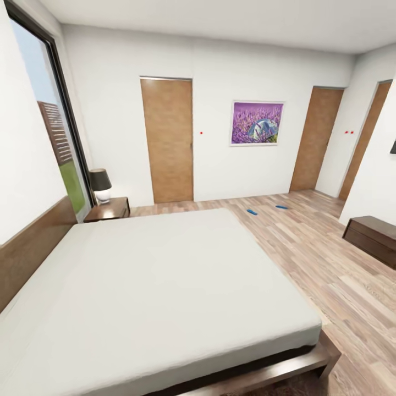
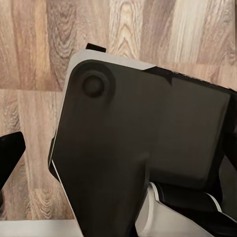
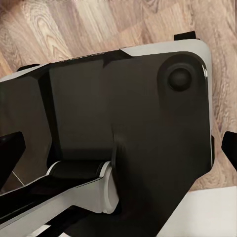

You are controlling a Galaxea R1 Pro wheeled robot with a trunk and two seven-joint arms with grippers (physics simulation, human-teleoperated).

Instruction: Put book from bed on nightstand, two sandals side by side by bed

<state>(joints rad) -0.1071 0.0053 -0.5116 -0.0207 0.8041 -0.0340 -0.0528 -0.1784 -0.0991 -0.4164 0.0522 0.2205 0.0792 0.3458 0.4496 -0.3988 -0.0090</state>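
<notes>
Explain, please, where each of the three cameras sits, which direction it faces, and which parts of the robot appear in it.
Head view: high up, facing forward and down over the large pale grey-white bed toward two bright blue sandals on the plank floor.
Left wrist view: on the left arm, facing the brown wood-plank floor; a dark robot body panel blocks most.
Right wrist view: likewise, a dark panel over the floor.
Shared: both wrist views see floor and robot body.

Landmark: purple painting [image 1: 257,122] on far white wall. Wooden door [image 1: 167,141] to its left, second wooden door [image 1: 315,138] to its right, third door [image 1: 366,140] further right (partly cut by wall corner). Black-shaded lamp [image 1: 100,185] far left of painting, lower. Long low dark dresser [image 1: 372,237] right of painting, nearer camera.
</notes>
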